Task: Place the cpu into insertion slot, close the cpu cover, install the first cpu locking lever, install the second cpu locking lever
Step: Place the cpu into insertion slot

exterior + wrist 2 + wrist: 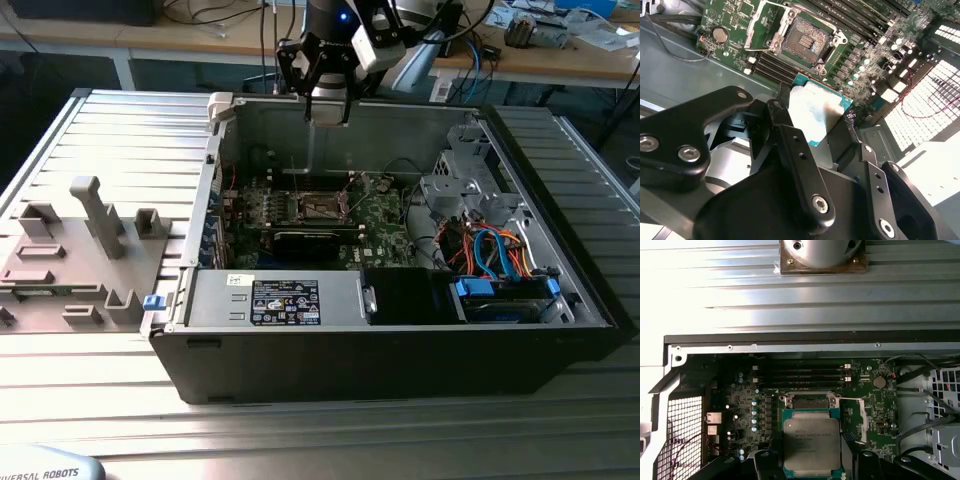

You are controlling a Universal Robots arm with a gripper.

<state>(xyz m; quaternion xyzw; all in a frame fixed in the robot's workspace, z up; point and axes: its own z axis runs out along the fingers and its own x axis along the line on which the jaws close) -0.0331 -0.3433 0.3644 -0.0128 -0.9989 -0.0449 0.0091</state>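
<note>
My gripper hangs above the rear wall of the open computer case, high over the motherboard. It is shut on the cpu, a thin square silvery plate on a green board, held by its two opposite edges between the black fingers. In the first wrist view the cpu lies in front of the insertion slot and covers most of it. The insertion slot is a dark square socket with a metal rim, bare inside. Its cover stands swung open beside it. The insertion slot sits mid-board.
The black case lies on its side on a ribbed metal table. Memory slots run beside the socket. A drive cage with coloured cables fills the exterior view's right. A grey fixture with pegs stands at that view's left.
</note>
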